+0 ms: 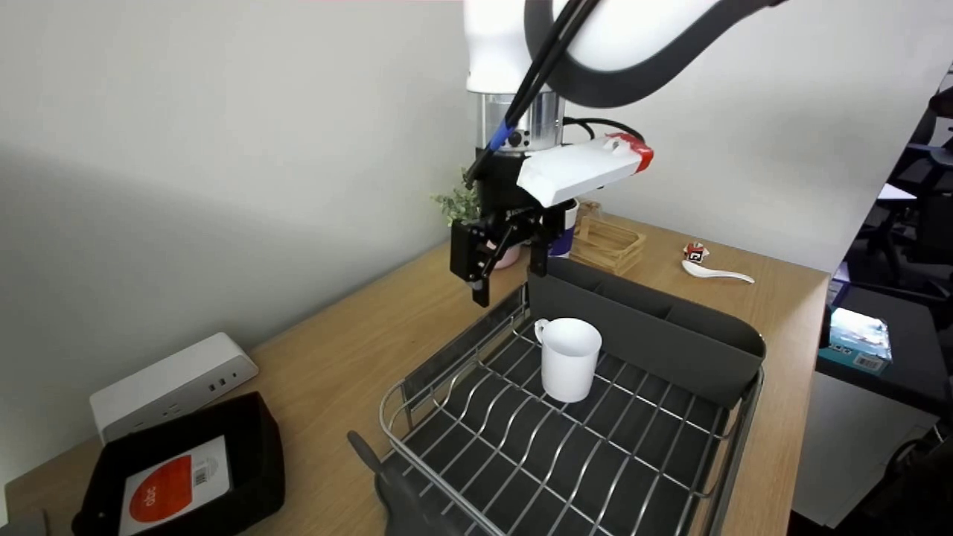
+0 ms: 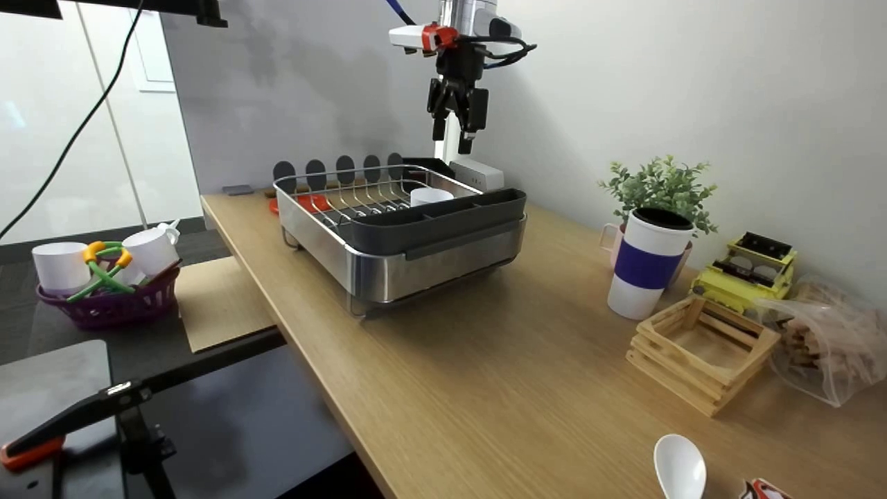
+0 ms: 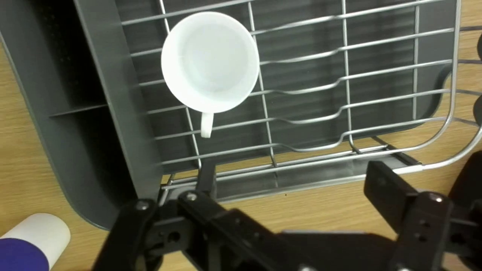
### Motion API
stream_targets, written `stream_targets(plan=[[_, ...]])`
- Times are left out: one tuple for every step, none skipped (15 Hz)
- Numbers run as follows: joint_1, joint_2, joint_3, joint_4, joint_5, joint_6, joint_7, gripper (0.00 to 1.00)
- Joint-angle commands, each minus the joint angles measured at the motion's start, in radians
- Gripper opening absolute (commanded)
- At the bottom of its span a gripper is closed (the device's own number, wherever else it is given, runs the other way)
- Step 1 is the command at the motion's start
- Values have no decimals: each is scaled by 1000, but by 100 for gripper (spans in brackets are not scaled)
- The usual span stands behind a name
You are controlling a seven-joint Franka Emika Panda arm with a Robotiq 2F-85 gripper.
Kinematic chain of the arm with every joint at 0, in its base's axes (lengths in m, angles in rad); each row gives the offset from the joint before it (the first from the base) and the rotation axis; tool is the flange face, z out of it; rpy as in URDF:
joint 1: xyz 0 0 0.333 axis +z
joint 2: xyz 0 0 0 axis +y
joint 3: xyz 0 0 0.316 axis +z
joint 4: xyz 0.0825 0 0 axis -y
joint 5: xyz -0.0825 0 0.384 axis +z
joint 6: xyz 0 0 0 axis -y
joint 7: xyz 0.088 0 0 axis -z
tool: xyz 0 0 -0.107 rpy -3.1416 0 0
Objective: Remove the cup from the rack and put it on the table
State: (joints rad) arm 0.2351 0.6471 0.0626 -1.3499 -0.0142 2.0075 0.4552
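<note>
The small white cup (image 1: pixel 569 361) stands upright on the wires inside the rack (image 2: pixel 454 263), close to its dark divided holder. Its handle shows in the wrist view, where the cup (image 3: pixel 211 62) is seen from above and looks hollow. My gripper (image 1: pixel 509 274) hangs in the air above the rack's wall side, with its jaws wide apart and nothing between them. In the wrist view the gripper (image 3: pixel 292 182) lies over the rack's long edge and the wooden table (image 3: pixel 308 210), off to the handle side of the cup. The holder hides the cup's lower part in an exterior view (image 2: pixel 429 196).
The grey holder (image 1: pixel 640 320) walls one end of the rack. Beyond it stand a white tumbler with a blue band (image 2: pixel 648 263), a plant (image 2: pixel 655 181), a wooden crate (image 2: pixel 700 353) and a white spoon (image 1: pixel 716 273). A black tray (image 1: pixel 257 461) and white power box (image 1: pixel 175 387) sit along the wall.
</note>
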Motion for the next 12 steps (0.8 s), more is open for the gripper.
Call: stream_targets(plan=[[16, -67, -29, -82, -35, 4, -16, 100], [17, -70, -33, -82, -58, 1, -35, 100], [17, -69, -35, -79, -83, 1, -52, 100], [18, -66, -39, -76, -111, 5, -70, 100], [16, -59, -39, -69, -134, 12, -93, 100], [13, -49, -39, -59, -158, 23, -123, 100], [3, -33, -35, -45, -168, 40, -157, 100], [-5, -20, -32, -35, -168, 53, -182, 100], [-9, -13, -31, -32, -167, 64, -203, 100], [-11, -9, -30, -34, -163, 75, -217, 100], [-12, -7, -29, -39, -158, 86, -226, 100], [-13, -7, -28, -46, -151, 98, -226, 100]])
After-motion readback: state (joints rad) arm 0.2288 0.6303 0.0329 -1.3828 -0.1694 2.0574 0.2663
